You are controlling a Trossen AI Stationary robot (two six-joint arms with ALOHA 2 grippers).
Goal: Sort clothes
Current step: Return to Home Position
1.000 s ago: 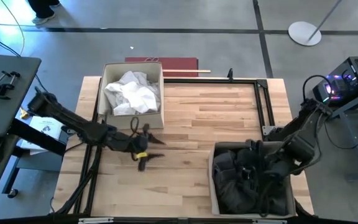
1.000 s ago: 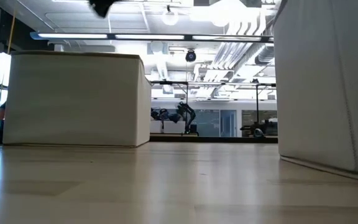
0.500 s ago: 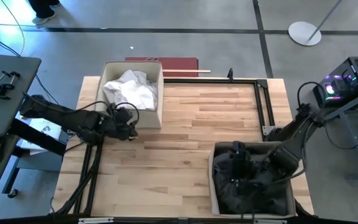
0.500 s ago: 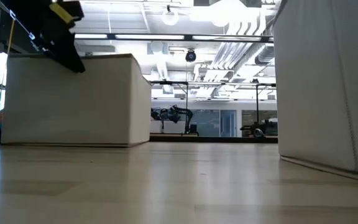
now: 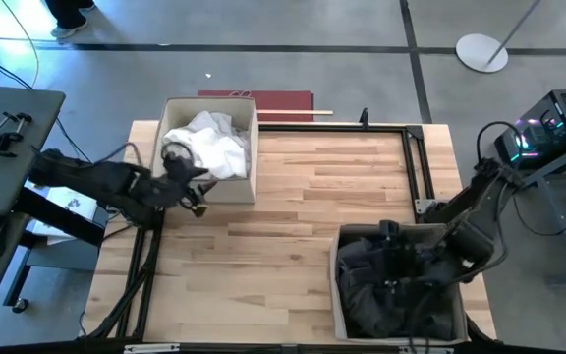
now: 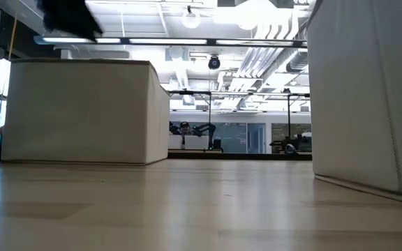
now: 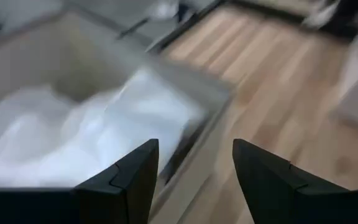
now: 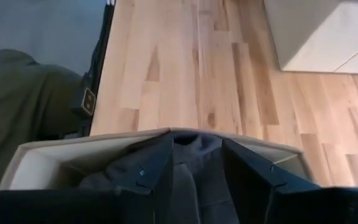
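White pale clothes (image 5: 209, 146) lie heaped in the beige bin (image 5: 249, 187) at the far left; they also show in the left wrist view (image 7: 73, 137). Dark grey-black clothes (image 5: 381, 290) fill the beige bin (image 5: 336, 295) at the near right. My left gripper (image 5: 190, 177) is open and empty above the near-left corner of the white bin. My right gripper (image 5: 388, 238) is open over the dark bin, its fingers (image 8: 154, 174) just above the dark clothes (image 8: 194, 180); I cannot tell whether they touch. No plaid shirt shows.
Bare wooden tabletop (image 5: 322, 187) lies between the two bins. A black frame (image 5: 416, 157) runs along the far and right edges. In the low view the left bin (image 6: 82, 111) and right bin (image 6: 368, 90) flank the table. A dark green mass (image 8: 17, 106) shows beyond the table's edge.
My left gripper has gone from the middle-left of the table toward the far left edge and now stands over the near-left corner of the white bin, still open and empty. My right gripper has shifted a little over the dark bin.
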